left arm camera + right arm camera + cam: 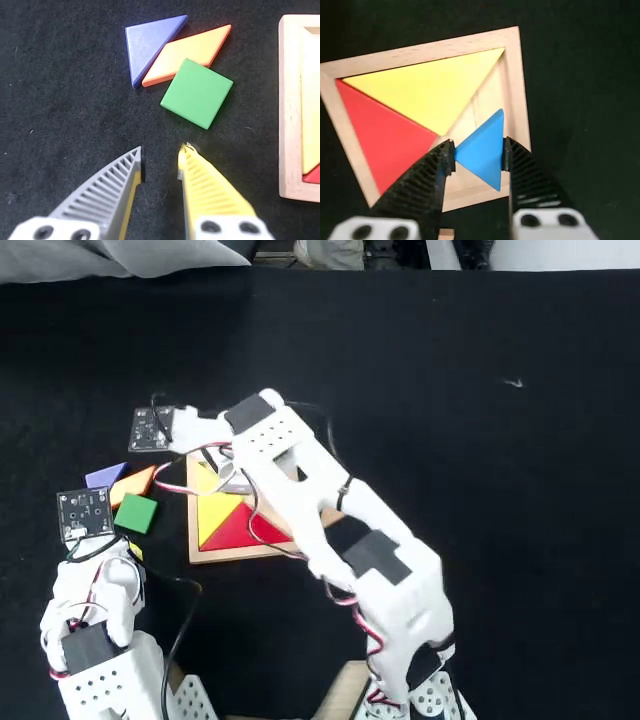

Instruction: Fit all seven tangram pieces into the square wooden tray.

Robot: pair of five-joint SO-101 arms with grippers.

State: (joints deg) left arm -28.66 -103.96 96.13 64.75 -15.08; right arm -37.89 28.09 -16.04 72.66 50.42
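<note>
Wooden tray (516, 75) sits on black table (520, 500) w/ 2 pieces already in: big yellow triangle (430, 90) & big red triangle (380, 140), lying edge to edge along one side. Rest of the tray floor is bare wood. Over that bare part, near a corner, right claw (477, 150) is clamped on a small blue triangle (482, 152), gripping it by one corner & the long side opposite; can't tell if the piece touches the floor. From above, the right arm stretches across the tray & hides part of it. Outside the tray, on the left arm's side, 3 loose pieces lie flat in a cluster: green square (196, 93) touching orange parallelogram (192, 50), which touches purple triangle (147, 45). Left claw (162, 150) hangs near the green square, spread apart, nothing btw its tips.
</note>
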